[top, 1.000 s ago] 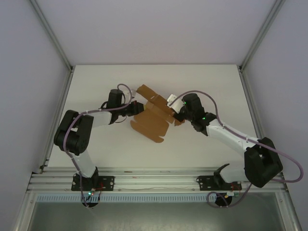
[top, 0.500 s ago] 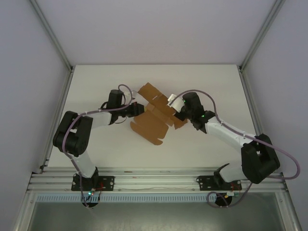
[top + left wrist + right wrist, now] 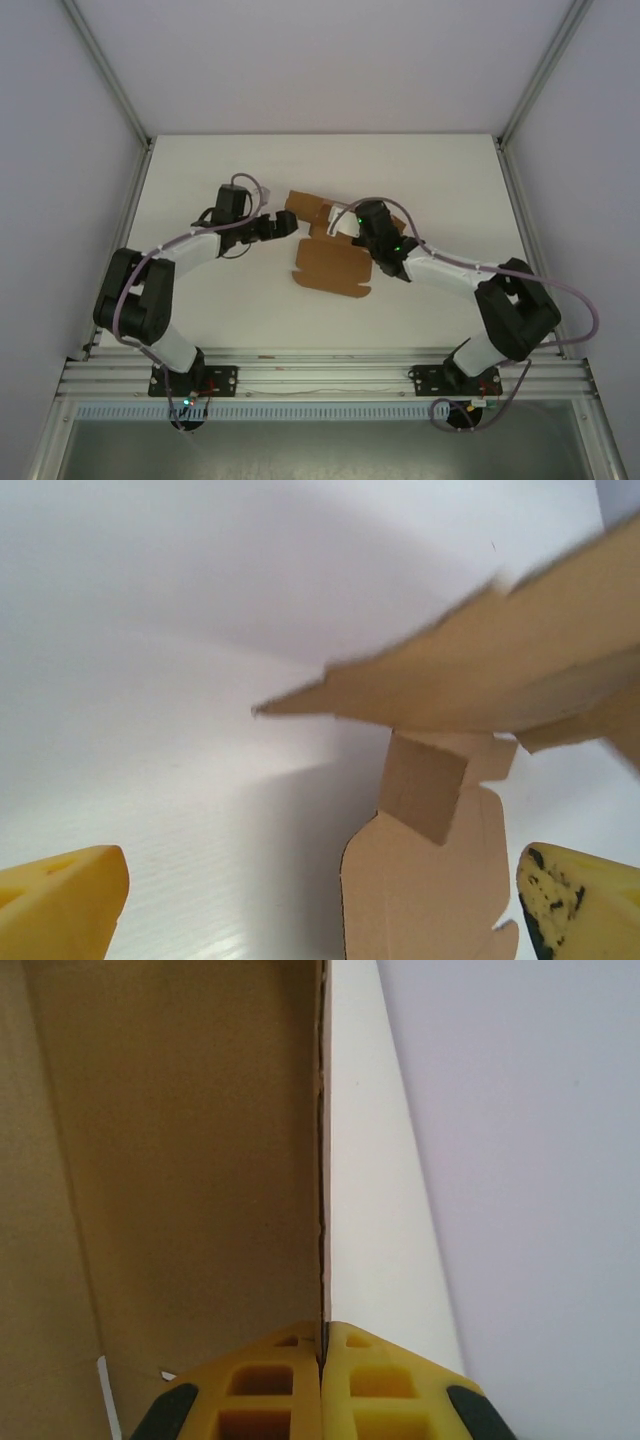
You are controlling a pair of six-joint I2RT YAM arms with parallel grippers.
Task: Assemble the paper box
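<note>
The paper box (image 3: 333, 267) is a brown die-cut cardboard sheet, partly folded, lying mid-table with its far flaps raised. My right gripper (image 3: 346, 230) grips a raised wall from the right. In the right wrist view its yellow fingers (image 3: 270, 1380) are pressed together on the thin edge of the paper box (image 3: 190, 1160). My left gripper (image 3: 287, 224) sits at the sheet's far left corner. In the left wrist view its fingers (image 3: 60, 900) stand wide apart, with a flat panel of the paper box (image 3: 430, 880) lying between them and a raised flap (image 3: 480, 670) above.
The white table (image 3: 200, 170) is fenced by metal frame posts at both sides and white walls behind. Purple cables loop over both arms. The arm bases sit on a rail at the near edge.
The right arm has turned its gripper almost in place, turning the sheet so its flat panel now lies more level and nearer. The left arm has moved slightly to the left.
</note>
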